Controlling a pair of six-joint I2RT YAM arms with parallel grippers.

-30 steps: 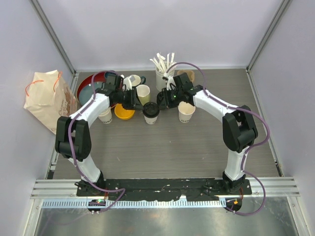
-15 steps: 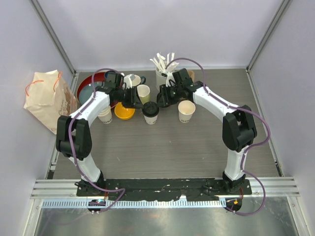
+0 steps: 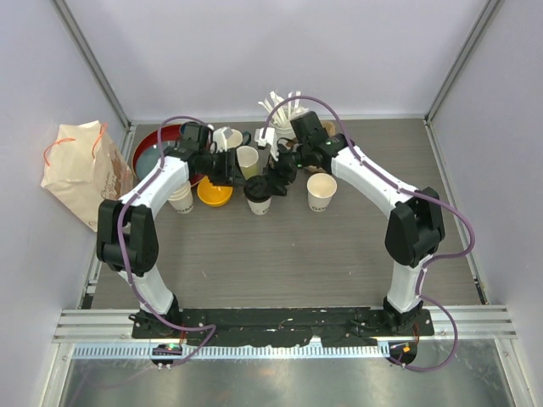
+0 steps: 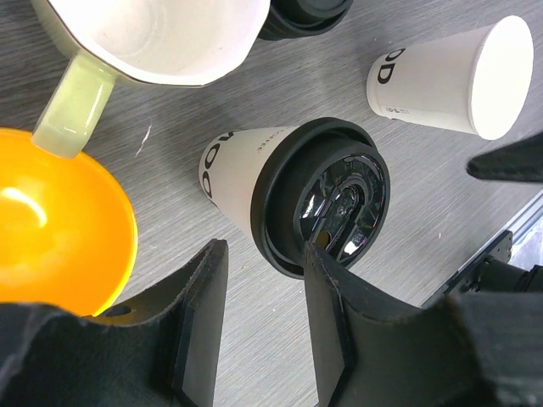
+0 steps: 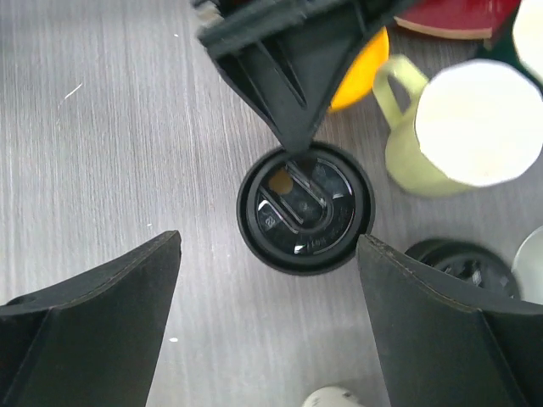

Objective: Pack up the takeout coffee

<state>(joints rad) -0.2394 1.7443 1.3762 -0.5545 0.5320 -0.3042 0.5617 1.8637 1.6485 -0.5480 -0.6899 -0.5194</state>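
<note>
**Right claw (image 5: 268,246) swung over the lidded cup (image 3: 259,194)**

Moved toward 9 o'clock in the last second, now hanging spread wide above the lid. Left claw (image 4: 261,250) is open too, fingertip right at the rim. Cup stands between orange bowl (image 3: 213,192) at its 9 o'clock and lidless cup (image 3: 321,192) at 3.

Bright, even and soft from overhead, with only a faint, blurry-edged shadow on the desk (image 5: 127,127) close around the lidded cup (image 5: 305,208). White glints across its glossy black lid (image 4: 335,199). In the left wrist view, washed-out white inside the open paper cup (image 4: 501,76) up and right of it, and a hot spot on the orange bowl (image 4: 51,229) to its left. Left tool's fingers (image 4: 199,331) and right tool's fingers (image 5: 93,322) dark and blurred, nearest the lens. Desk grain beside the cup crisp.
</note>
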